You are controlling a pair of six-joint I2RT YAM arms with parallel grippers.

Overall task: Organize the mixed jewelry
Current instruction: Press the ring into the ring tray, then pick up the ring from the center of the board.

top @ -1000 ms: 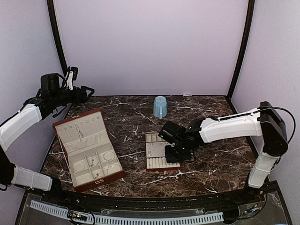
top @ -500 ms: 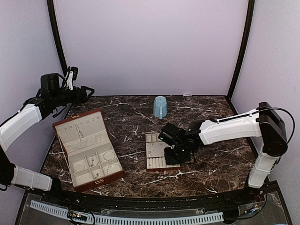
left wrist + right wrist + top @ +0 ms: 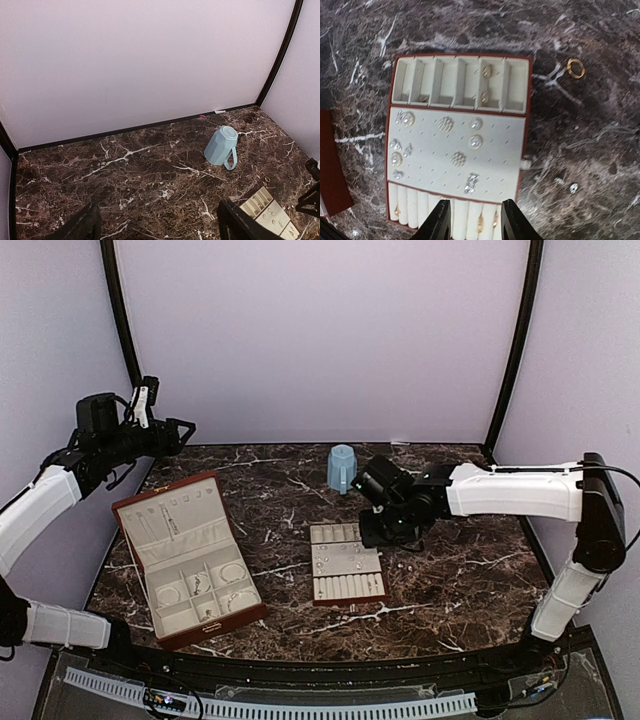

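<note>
**Top external view first: jewelry sorting partly done, loose pieces outstanding**

Top external view. The left pincer (image 3: 186, 435) is held high over the far-left corner of the worktop (image 3: 470, 590), well apart from every item. The right pincer (image 3: 378, 535) hangs over the far edge of the cream slotted tray (image 3: 318, 592). The reddish-brown box (image 3: 150, 530) lies open to the left, with pale hoops (image 3: 232, 572) seated in its compartments. A blue mug (image 3: 342, 468) stands upside down at the back.

Left wrist view. The left pincer's fingers are spread wide with nothing between them. Only the mug, bare marble, one corner of the tray and part of the right pincer are in sight.

Right wrist view. The right pincer's fingers stand partly spread and empty above the tray's near row.
- Round studs (image 3: 445, 124) are pinned on the tray's middle panel.
- Earrings (image 3: 485, 70) sit in the far slots, and a few more pieces are tucked into the near rolls.
- A gold-coloured ring (image 3: 575, 67) lies on the marble, off the tray near its far right corner.
- Two small loose studs (image 3: 573, 187) lie just beside the tray's right edge.

Assessment. The task looks well advanced, with most pieces housed in the box or the tray. At least the ring and the two loose studs remain to be placed. Several tray slots appear vacant for them.
</note>
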